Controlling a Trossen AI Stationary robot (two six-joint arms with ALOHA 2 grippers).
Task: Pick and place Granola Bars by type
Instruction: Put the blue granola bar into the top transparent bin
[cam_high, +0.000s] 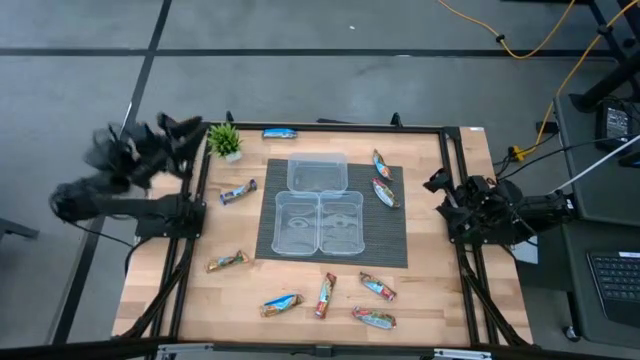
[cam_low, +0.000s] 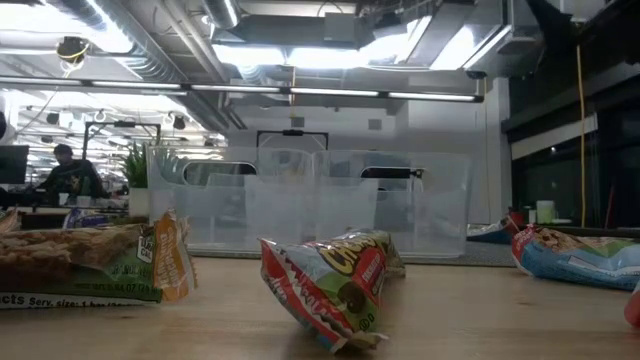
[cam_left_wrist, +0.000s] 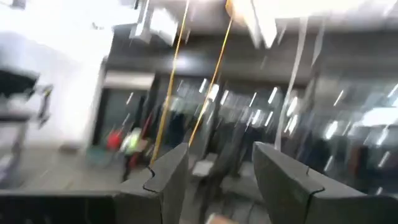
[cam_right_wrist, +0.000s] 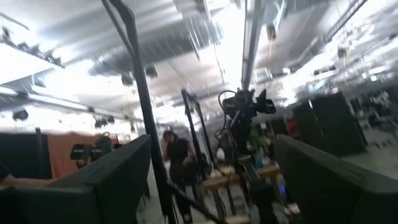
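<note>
Left end effector closing, nine granola bars, three tubs

Red-and-teal granola bars, dark ribbed mat, green plant.

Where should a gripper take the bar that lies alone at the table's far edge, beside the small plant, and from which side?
Grip the blue bar across its narrow middle, coming straight down from above. It lies flat on the bare table, long side along the far edge, with free space around it; the plant stands apart. The left gripper hangs nearest, so it seems the likelier choice.
</note>
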